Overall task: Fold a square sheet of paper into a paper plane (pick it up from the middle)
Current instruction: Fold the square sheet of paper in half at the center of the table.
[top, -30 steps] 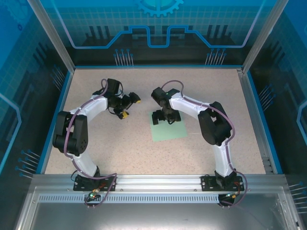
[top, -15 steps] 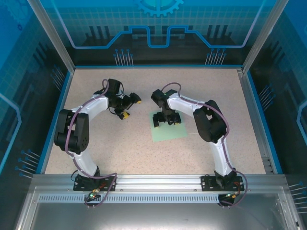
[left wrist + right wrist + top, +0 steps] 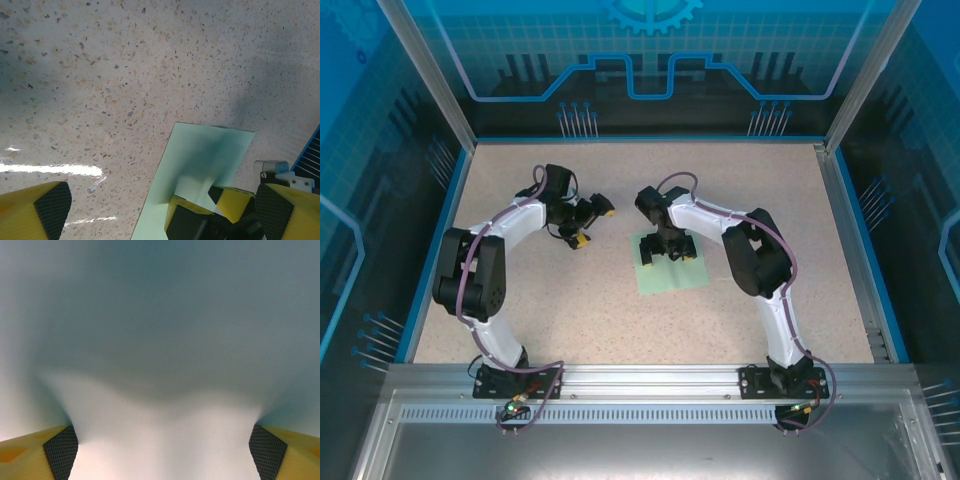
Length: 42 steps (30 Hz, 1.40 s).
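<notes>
The square sheet of paper [image 3: 675, 277] is seen as thin, smooth, matt paper, pale mint-green and unmarked. The table [image 3: 620, 330] is finished in a speckled, stone-like surface, shown slightly glossy by a streak of glare in the left wrist view. The pads [image 3: 61, 454] of the right gripper [image 3: 160, 455] are faced with black, finely cross-hatched material on smooth yellow plastic. The near rail [image 3: 650, 378] is made of pale metal.

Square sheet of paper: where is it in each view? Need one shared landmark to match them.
Top external: the square sheet of paper lies just right of centre, partly under the right gripper.
Left wrist: lower centre-right, running off the bottom edge.
Right wrist: blurred pale surface close up between the fingertips.
Shared landmark: the right gripper's yellow fingers, on or just over the sheet.
</notes>
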{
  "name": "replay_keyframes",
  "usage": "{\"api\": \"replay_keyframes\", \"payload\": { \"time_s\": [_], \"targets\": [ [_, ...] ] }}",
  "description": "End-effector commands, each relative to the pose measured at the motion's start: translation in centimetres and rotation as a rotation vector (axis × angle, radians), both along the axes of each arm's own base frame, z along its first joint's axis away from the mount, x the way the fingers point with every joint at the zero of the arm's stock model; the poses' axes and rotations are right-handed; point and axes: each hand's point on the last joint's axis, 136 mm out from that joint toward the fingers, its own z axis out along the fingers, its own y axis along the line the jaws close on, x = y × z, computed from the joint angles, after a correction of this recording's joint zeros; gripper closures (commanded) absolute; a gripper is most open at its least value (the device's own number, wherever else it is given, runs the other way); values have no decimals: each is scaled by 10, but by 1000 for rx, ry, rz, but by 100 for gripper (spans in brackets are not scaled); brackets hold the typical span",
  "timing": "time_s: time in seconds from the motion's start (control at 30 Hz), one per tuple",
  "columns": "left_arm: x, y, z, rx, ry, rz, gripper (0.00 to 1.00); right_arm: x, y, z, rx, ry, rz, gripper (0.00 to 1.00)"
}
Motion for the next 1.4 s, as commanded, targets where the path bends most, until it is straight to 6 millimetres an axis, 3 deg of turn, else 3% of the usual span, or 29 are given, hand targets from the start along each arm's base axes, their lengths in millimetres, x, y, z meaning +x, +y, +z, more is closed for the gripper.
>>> {"api": "replay_keyframes", "payload": {
  "time_s": [0.0, 0.23, 0.37, 0.6, 0.67, 0.87, 0.93, 1.2, 1.37],
  "targets": [
    [-2, -1, 1, -17, 18, -16, 1, -22, -15, -49, -70, 114, -30, 9],
    [-4, -1, 1, -15, 20, -17, 1, -13, -9, -31, -31, 59, -43, 17],
    [-7, 0, 0, -12, 19, -18, 1, -4, 8, -8, 73, 10, -35, 33],
    [-13, -1, 0, -23, -5, -24, 3, 7, 46, 39, 326, -55, -27, 75],
    [-15, -2, 0, -34, -12, -28, 6, 10, 61, 55, 441, -68, -17, 83],
    [-22, -9, 2, -63, -48, -46, 14, 15, 88, 102, 810, -108, -5, 85],
    [-23, -14, 4, -72, -63, -62, 19, 14, 86, 101, 849, -93, -12, 85],
    [-28, -53, 4, -107, -102, -166, 37, 12, 55, 45, 716, -16, -74, 80],
    [-30, -73, 0, -126, -107, -206, 42, 10, 37, 25, 615, 15, -99, 79]
  ]
}}
